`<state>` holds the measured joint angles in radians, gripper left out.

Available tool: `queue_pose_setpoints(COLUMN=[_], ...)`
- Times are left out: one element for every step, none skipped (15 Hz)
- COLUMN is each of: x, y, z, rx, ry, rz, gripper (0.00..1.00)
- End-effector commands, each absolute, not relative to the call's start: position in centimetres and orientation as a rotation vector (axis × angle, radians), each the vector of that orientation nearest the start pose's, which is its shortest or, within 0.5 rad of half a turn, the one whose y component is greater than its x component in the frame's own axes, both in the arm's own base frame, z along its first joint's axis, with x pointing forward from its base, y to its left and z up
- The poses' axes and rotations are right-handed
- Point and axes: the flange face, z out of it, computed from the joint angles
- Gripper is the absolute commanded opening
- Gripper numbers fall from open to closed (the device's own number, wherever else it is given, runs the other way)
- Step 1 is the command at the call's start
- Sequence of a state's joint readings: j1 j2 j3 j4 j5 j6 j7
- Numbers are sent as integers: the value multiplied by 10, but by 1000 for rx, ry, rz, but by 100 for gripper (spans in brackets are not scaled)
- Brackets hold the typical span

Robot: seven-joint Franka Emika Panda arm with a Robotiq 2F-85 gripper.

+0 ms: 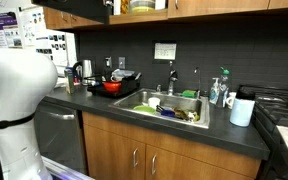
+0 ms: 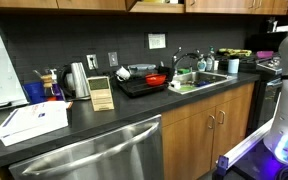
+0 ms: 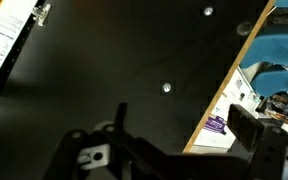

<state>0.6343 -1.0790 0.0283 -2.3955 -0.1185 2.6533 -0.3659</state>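
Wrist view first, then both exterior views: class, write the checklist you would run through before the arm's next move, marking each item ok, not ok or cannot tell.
1. Tool empty: ok. Its jaws stand wide apart with nothing between them.
2. Surface in front of the tool identified: cannot tell. The wrist view shows mostly a dark panel with a pale edge.
3. Tool seen from outside: not ok. In both exterior views only the robot's white body shows, at the frame edge.
4. Sink free: not ok. It holds dishes.
5. Red pot at rest: ok. It sits beside the sink.
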Motion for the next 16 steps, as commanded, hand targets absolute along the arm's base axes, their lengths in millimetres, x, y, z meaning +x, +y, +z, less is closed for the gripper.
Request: queue_pose_setpoints(x=[175, 180, 180, 180, 180, 178, 176, 173, 171, 169, 168, 167, 167, 168, 170, 171], y=[154, 156, 157, 158, 159, 160, 161, 163, 163, 164, 165, 167, 169, 171, 173, 174], z=[796, 796, 796, 796, 795, 795, 795, 794, 794, 794, 794, 794, 794, 793, 793, 793], rx=[-2028, -2021, -2011, -2000, -1988, -1976, -1960, -1945, -1930, -1921, -1917, -1913, -1918, -1923, -1932, -1937], ry=[-1327, -1340, -1351, -1366, -1382, -1403, -1425, -1444, -1459, -1464, -1455, -1449, -1441, -1432, -1420, -1413], rz=[-1878, -1872, -1864, -1854, -1842, -1831, -1820, -1813, -1809, -1809, -1814, -1811, -1819, -1816, -1819, -1821], gripper=[100, 100, 100, 100, 100, 100, 100, 100, 100, 100, 100, 100, 100, 100, 100, 100])
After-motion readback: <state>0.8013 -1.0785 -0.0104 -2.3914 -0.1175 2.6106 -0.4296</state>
